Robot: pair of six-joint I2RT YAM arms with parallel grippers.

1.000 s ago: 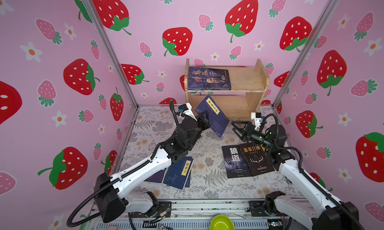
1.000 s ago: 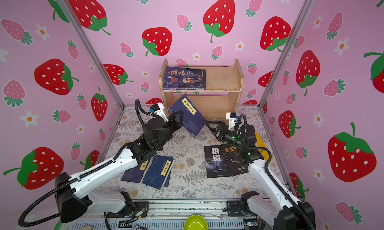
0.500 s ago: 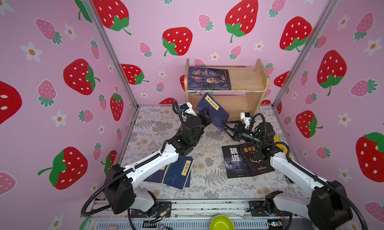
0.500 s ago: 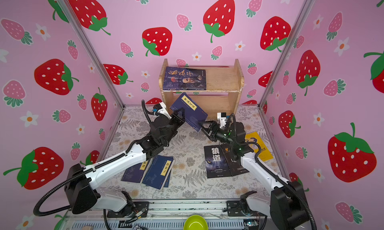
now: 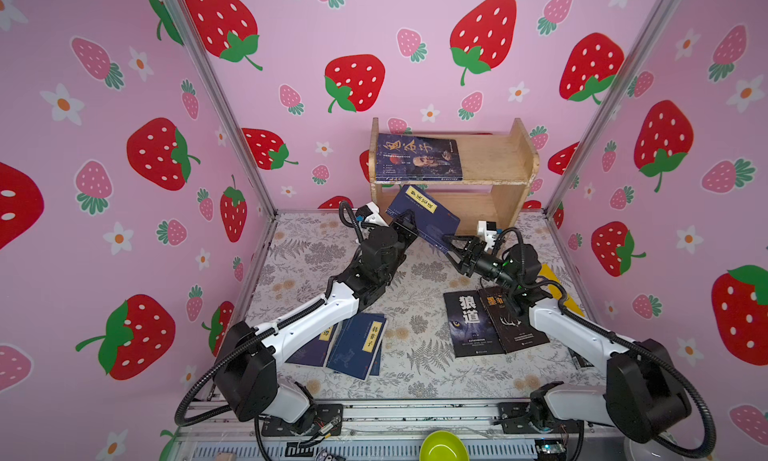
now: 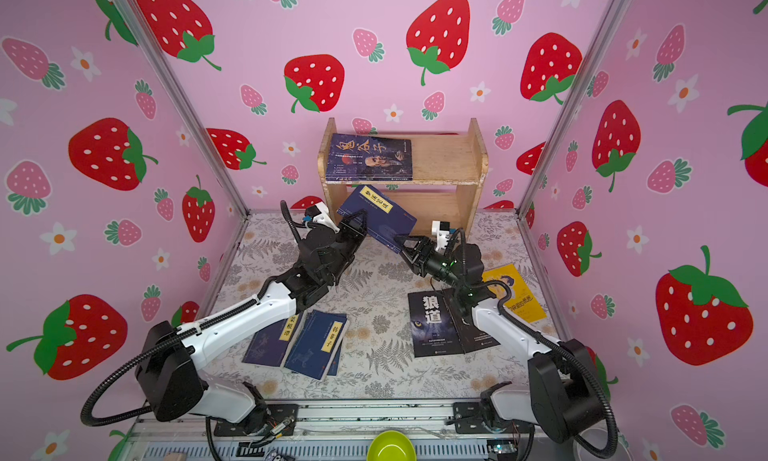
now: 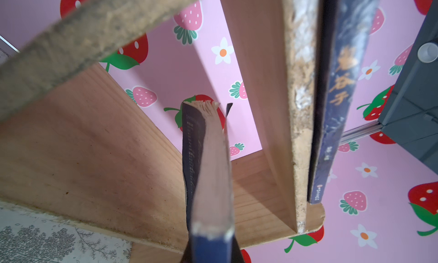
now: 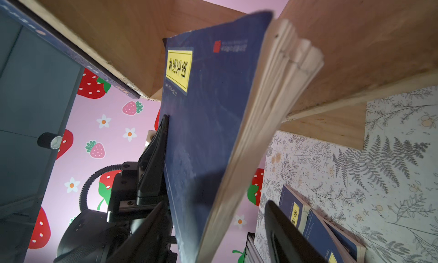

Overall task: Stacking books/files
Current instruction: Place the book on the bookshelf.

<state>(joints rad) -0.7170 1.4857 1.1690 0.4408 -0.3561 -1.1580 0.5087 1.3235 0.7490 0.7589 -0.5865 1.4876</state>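
1. One lime-green round bowl [image 5: 442, 448] is seen at the near edge, unmoved.
2. On the fern-patterned table cover [image 5: 415, 280], three flat navy paperbacks [image 6: 316, 342] with yellow labels are overlapped at the near left, the lowest shown only as an edge. Two black paperbacks [image 5: 471, 321] lie side by side, touching, at the near right. One yellow paperback [image 6: 515, 292] lies just right of them, partly hidden by the right arm. None has been shifted.
3. The right gripper [image 5: 446, 245], a second ago well apart above the black paperbacks, has been brought leftward and farther. Its jaws have been narrowed from wide, yet a gap is still seen in the right wrist view, with the near corner of the lifted navy paperback [image 5: 424, 215] between them, unclamped.
4. The left gripper [image 5: 409, 226] is kept clamped on that yellow-labelled book's left edge. The tilted book has been carried farther, so its far edge now sits beneath the upper board.
5. One pale wooden two-tier shelf [image 5: 494, 159] stands at the far wall. One blue portrait-cover paperback [image 5: 417, 157] lies flat on its top board, left end, unchanged. Eight books are counted.
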